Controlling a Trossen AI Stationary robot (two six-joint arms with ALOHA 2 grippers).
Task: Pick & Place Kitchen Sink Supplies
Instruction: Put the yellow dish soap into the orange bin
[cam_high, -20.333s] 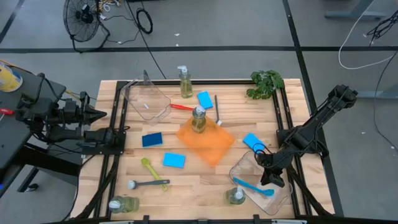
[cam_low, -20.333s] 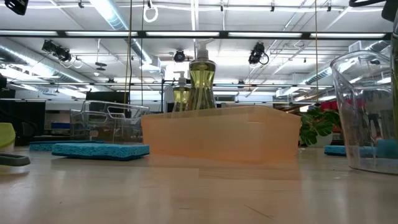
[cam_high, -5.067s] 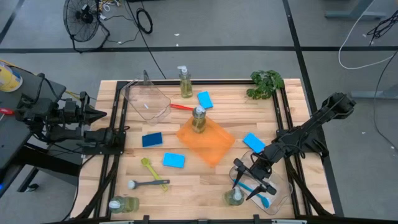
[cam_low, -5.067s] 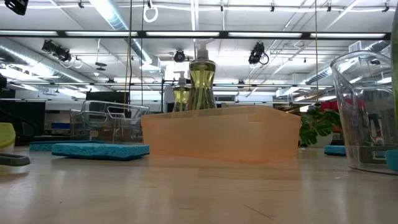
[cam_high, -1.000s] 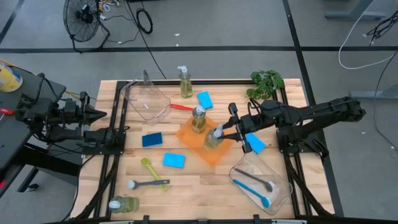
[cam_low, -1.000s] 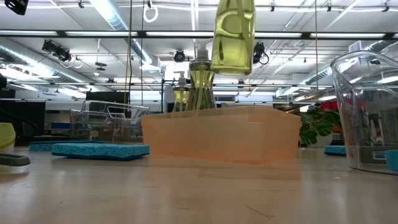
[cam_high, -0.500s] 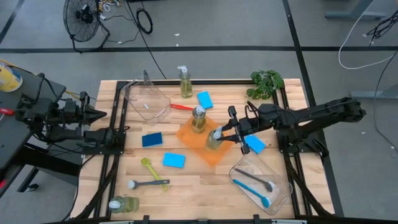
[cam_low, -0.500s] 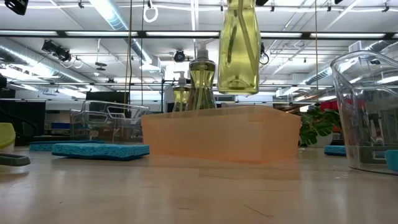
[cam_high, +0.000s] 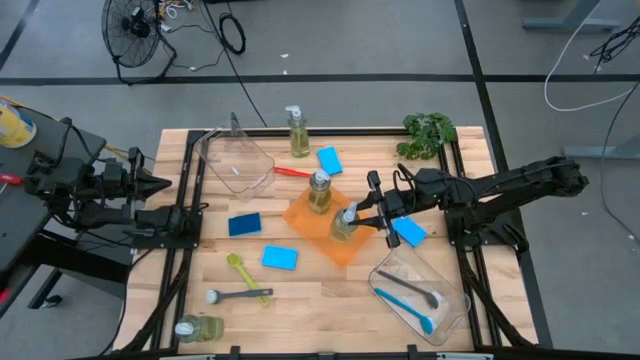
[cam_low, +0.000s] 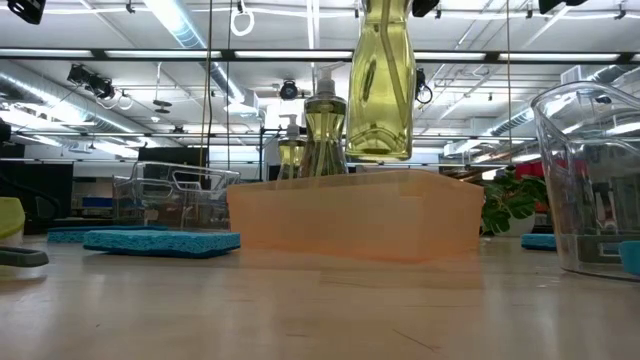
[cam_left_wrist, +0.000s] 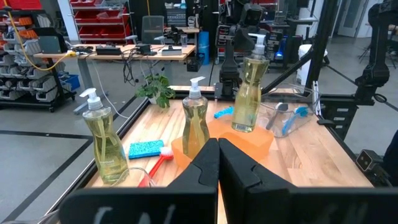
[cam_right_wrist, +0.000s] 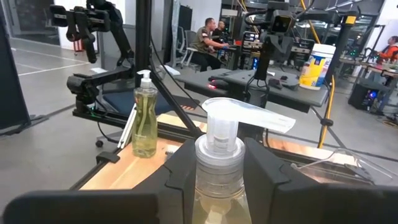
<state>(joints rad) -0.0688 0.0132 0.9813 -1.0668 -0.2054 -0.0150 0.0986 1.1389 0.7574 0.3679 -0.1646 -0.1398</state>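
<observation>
The right hand (cam_high: 358, 217) is gripping a soap bottle (cam_high: 343, 224) by its neck, fingers (cam_right_wrist: 273, 171) clamped on either side just under the pump, and holding it upright above the near part of the orange bin (cam_high: 360, 240). From counter level the bottle's base is hanging clear above the bin's rim. A second soap bottle (cam_high: 319, 192) is standing inside the orange bin, toward its far side. Beyond the bin, a red brush (cam_high: 292, 172) and a blue sponge (cam_high: 329, 160) are lying on the counter (cam_high: 320, 290), and a third bottle (cam_high: 296, 133) is standing by the counter's far edge. Nearer than the bin, a clear bin (cam_high: 445, 318) is holding a blue brush (cam_high: 405, 303) and a grey one (cam_high: 412, 288). The left hand (cam_left_wrist: 217, 149) is waiting off the counter's left side, fingers pressed together with nothing between them.
</observation>
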